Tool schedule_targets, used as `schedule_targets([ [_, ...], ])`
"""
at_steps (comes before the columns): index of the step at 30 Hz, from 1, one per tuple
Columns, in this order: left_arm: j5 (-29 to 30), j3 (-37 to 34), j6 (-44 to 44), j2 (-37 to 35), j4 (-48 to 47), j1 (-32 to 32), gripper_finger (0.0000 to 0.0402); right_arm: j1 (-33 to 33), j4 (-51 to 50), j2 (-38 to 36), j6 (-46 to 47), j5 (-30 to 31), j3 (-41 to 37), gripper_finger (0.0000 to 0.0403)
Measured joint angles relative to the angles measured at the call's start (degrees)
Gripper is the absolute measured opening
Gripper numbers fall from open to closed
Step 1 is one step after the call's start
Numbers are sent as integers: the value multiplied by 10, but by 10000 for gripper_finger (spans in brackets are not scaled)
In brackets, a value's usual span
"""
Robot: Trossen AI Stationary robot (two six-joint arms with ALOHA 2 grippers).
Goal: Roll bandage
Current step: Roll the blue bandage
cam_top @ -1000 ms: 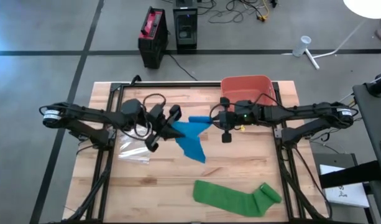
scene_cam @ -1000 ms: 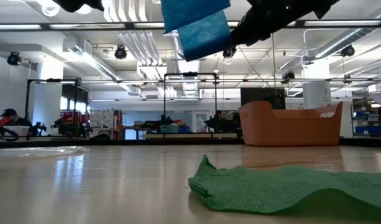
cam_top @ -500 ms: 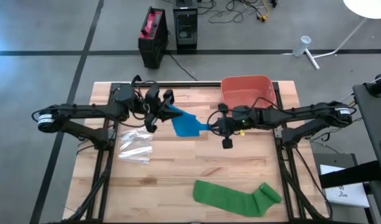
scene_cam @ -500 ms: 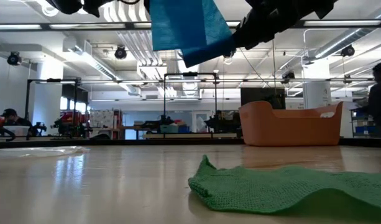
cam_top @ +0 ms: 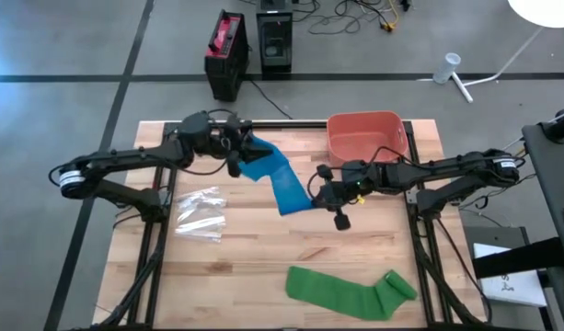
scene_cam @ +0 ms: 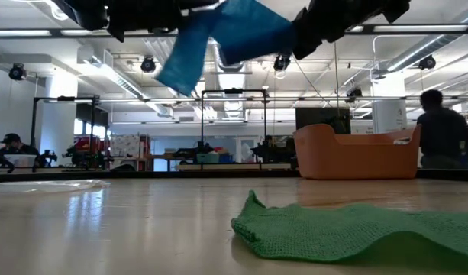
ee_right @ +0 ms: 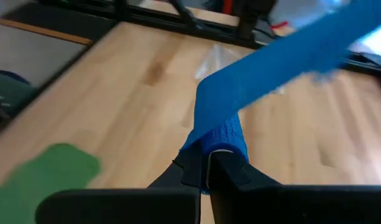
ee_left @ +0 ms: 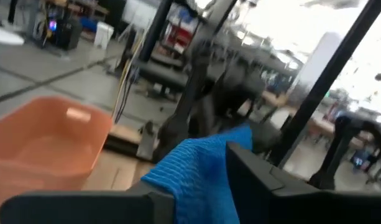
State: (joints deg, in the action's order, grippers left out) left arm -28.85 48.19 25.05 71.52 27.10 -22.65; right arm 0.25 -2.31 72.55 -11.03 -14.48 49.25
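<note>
I'm mid-roll: my right gripper (cam_top: 319,189) pinches the blue bandage's (cam_top: 280,180) rolled end, left gripper (cam_top: 241,154) loosening, so next I re-grip and wind.

A blue bandage (cam_top: 280,180) is held stretched in the air as a twisted strip between the left hand (cam_top: 237,156) and the right hand (cam_top: 316,195), its rolled end pinched in the latter.

Open industrial robotics lab, ceiling strip lights (scene_cam: 165,15) glowing overhead, equipment racks (scene_cam: 119,145) standing behind, people (scene_cam: 436,126) working at distant benches.
</note>
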Motion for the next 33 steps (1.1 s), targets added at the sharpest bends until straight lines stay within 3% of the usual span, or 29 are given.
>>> schedule_targets([
  [7, -26, 0, -20, 61, -12, 0, 139, 13, -1, 0, 22, -98, 11, 2],
  [16, -116, -3, -87, 76, -88, 0, 225, 32, -8, -10, 60, -117, 11, 2],
  [25, -114, -48, -132, 65, -106, 3, 277, 35, -4, -43, 60, -176, 11, 2],
  [33, -46, -95, -149, 65, -107, -1, 287, 35, 11, -57, 71, -256, 11, 2],
])
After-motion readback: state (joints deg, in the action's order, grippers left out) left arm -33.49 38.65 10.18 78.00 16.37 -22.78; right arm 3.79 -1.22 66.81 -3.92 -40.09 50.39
